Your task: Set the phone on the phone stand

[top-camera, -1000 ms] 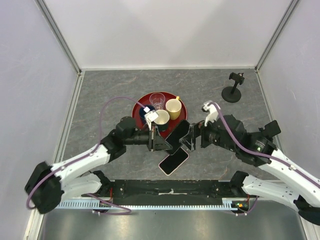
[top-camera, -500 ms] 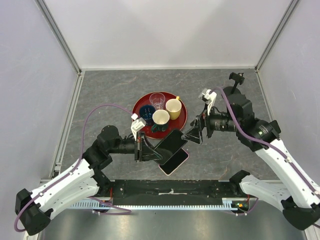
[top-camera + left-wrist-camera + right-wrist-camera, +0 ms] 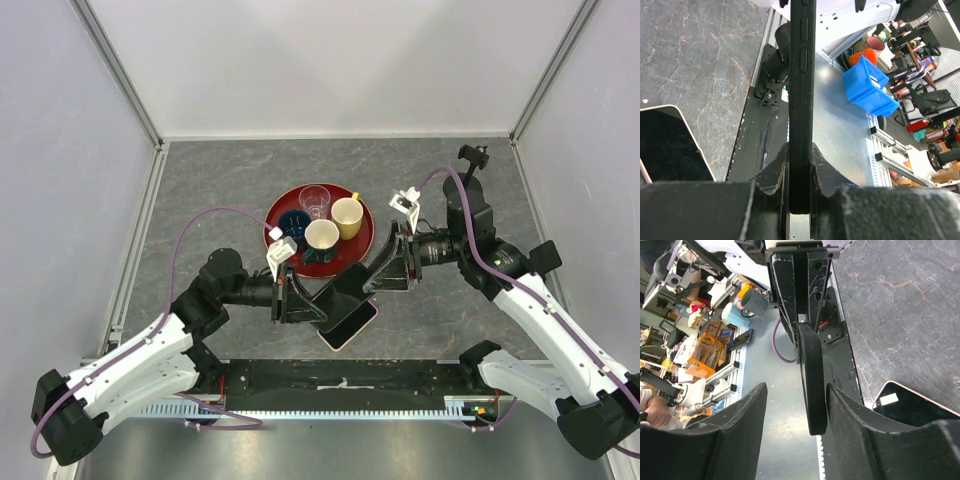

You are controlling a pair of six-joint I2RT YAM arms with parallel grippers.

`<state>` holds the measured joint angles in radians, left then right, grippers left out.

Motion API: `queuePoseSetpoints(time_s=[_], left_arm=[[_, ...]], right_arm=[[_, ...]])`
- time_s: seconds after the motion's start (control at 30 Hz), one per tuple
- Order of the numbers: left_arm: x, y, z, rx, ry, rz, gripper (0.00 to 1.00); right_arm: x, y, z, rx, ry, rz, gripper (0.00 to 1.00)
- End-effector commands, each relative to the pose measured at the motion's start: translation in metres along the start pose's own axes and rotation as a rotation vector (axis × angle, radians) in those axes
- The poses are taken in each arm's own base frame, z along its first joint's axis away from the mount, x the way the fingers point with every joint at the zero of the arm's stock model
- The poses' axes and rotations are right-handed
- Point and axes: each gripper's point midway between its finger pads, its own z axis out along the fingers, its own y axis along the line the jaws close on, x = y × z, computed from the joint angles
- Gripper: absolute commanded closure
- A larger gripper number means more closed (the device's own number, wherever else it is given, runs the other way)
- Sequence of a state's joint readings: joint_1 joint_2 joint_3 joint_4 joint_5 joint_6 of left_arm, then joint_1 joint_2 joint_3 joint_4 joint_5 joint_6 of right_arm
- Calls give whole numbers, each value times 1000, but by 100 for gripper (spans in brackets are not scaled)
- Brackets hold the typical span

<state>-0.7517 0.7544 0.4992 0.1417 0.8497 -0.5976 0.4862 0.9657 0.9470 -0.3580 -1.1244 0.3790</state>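
Black phone (image 3: pixel 345 285) is held in the air over the near middle of the table (image 3: pixel 220 180), with a broad face turned up. The left gripper (image 3: pixel 308 300) is pressed together on its lower end; in the left wrist view the fingers (image 3: pixel 765 175) touch both faces. The right gripper (image 3: pixel 384 270) is spread around the other end, with a gap visible on at least one side. Just below, a second phone in a light case (image 3: pixel 350 322) lies flat. A red tray (image 3: pixel 270 218) with cups is just behind. The phone stand (image 3: pixel 466 178) stands well apart at the far right corner, partly hidden by the right arm. Both arms reach inward, with their grippers facing each other.
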Motion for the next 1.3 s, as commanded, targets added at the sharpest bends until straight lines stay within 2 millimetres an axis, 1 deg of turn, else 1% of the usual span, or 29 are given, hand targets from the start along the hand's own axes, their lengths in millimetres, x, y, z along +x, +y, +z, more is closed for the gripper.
queuePoseSetpoints(time_s=[0.0,0.07,0.17,0.2,0.37,0.47,0.5,0.53,0.57,0.6,0.63,0.67,0.7,0.73,0.77,0.8,0.83,0.87,0.9,0.93,0.97,1.0,1.03,1.07,1.1,1.13,1.2,1.23,1.27], left_arm=[[-26,-21,1,96,-67,125,98],[-26,-21,2,97,-66,122,98],[-29,-23,2,105,-71,125,98],[-29,-24,2,107,-71,124,98],[-28,-24,2,110,-67,120,98],[-28,-22,3,103,-69,109,96],[-29,-20,3,90,-70,99,91],[-31,-17,4,68,-78,91,82],[-27,-13,3,38,-64,56,53],[-37,-8,3,-13,-91,64,35],[-41,-3,1,-59,-106,57,21],[-45,0,-4,-121,-127,55,10],[-52,25,-16,-315,-159,6,8],[-53,35,-26,-417,-172,-19,7],[-59,45,-44,-549,-205,-27,6],[-60,45,-52,-586,-216,-22,6],[-65,38,-60,-595,-241,2,6],[-65,36,-64,-602,-247,28,6],[-67,32,-66,-589,-256,47,6],[-66,30,-66,-578,-259,61,5],[-67,23,-67,-550,-264,82,5],[-66,21,-66,-536,-263,87,5],[-64,20,-64,-525,-252,88,5],[-62,17,-60,-496,-231,92,5],[-61,16,-58,-482,-221,93,6],[-60,15,-56,-468,-211,95,6],[-58,10,-50,-424,-189,106,6],[-57,9,-48,-410,-182,112,6],[-54,8,-46,-391,-166,123,6]], right_arm=[[-9,12,4,-69,-15,-56,45],[-7,10,8,-70,-8,-51,46],[-6,9,11,-65,-7,-57,56],[-5,9,12,-64,-6,-56,62],[-2,10,16,-77,-1,-60,73],[2,16,22,-107,8,-67,86],[3,17,26,-100,9,-74,100],[5,16,27,-78,8,-71,100],[6,9,27,-39,7,-115,100],[-10,-10,24,111,-45,-149,100],[1,-26,16,231,-9,-119,100],[-2,-42,7,341,-2,-167,100],[-24,-68,-15,578,-61,-194,100],[-17,-81,-31,701,-25,-164,100],[-36,-95,-59,896,-69,-201,100],[-28,-101,-72,968,-16,-200,100],[-37,-97,-83,1006,-8,-242,100],[-42,-104,-101,1104,54,-322,100],[-39,-106,-119,1197,89,-305,100],[-58,-95,-132,1253,54,-321,100],[-61,-97,-141,1305,89,-329,100],[-60,-97,-169,1446,144,-332,100],[-69,-90,-186,1527,144,-345,100],[-70,-91,-202,1622,192,-342,100],[-66,-85,-229,1752,269,-346,100],[-68,-82,-246,1827,291,-339,100],[-66,-79,-269,1879,388,-373,100],[-61,-81,-279,1889,431,-367,100],[-61,-77,-287,1899,423,-378,100]])
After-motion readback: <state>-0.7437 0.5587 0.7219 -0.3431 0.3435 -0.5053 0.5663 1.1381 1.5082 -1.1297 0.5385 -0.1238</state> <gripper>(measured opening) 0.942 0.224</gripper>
